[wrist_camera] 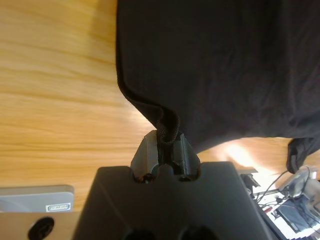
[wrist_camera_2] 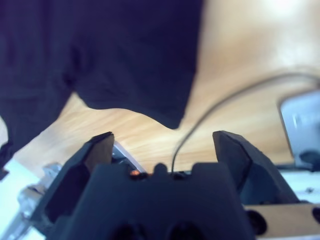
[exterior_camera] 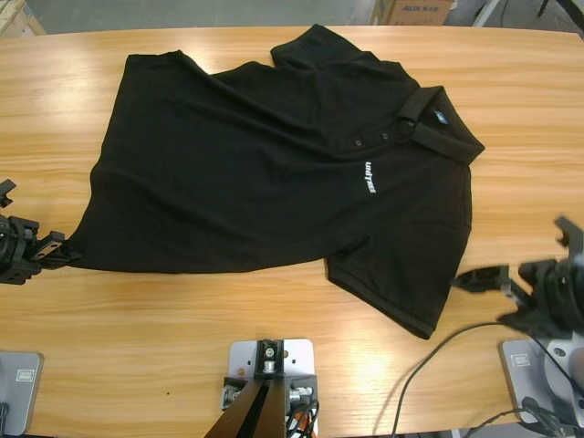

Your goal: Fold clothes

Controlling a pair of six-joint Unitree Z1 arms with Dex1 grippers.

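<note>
The clothes are one black polo shirt lying spread on the wooden table, with its collar at the right and white chest lettering. My left gripper is at the table's left edge, shut on the shirt's lower hem corner. In the left wrist view the hem is pinched between the shut left gripper. My right gripper stands open just right of the near sleeve and holds nothing. In the right wrist view the shirt lies ahead of the open right gripper, apart from it.
A dark cable curves over the table beside the right gripper and also shows as the cable in the right wrist view. Bare wood lies along the table's front edge. Cardboard boxes stand behind the table.
</note>
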